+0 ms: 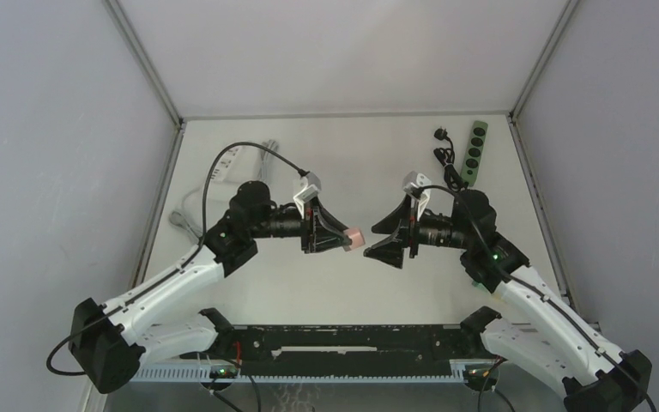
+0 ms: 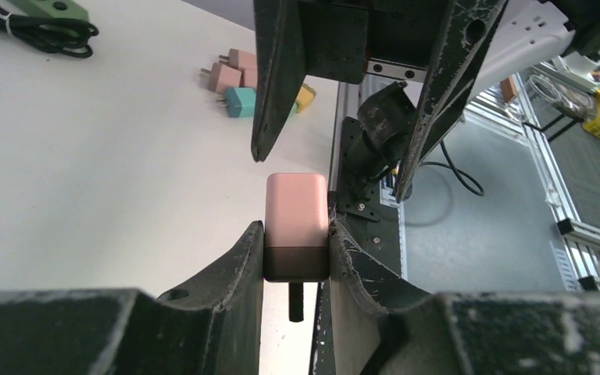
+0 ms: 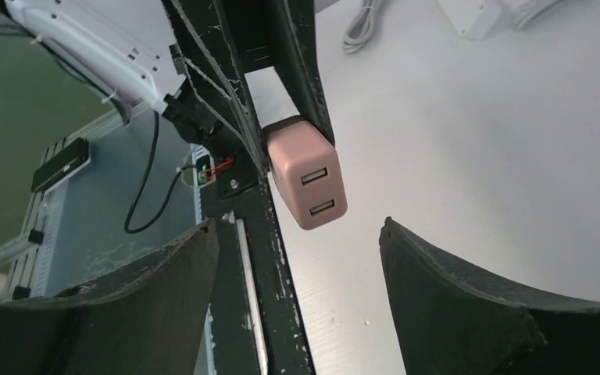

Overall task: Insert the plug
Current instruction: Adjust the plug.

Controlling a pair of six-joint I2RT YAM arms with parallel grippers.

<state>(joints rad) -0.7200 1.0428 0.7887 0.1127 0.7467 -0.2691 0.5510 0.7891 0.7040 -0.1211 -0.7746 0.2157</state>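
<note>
The plug (image 1: 353,239) is a pink adapter block with a dark base and a black pin. It hangs above the table's middle, clamped at its base in my left gripper (image 1: 343,238). In the left wrist view the plug (image 2: 297,223) sits tight between the fingers of my left gripper (image 2: 297,234). My right gripper (image 1: 376,246) faces it, open, just to its right. In the right wrist view the plug (image 3: 306,176) shows two USB slots, and it lies ahead of my right gripper (image 3: 298,226), whose fingers touch nothing.
A green power strip (image 1: 475,153) with a coiled black cable (image 1: 446,159) lies at the back right. A white power strip (image 1: 227,163) and its grey cord lie at the back left. Several spare coloured plugs (image 2: 242,78) lie on the table.
</note>
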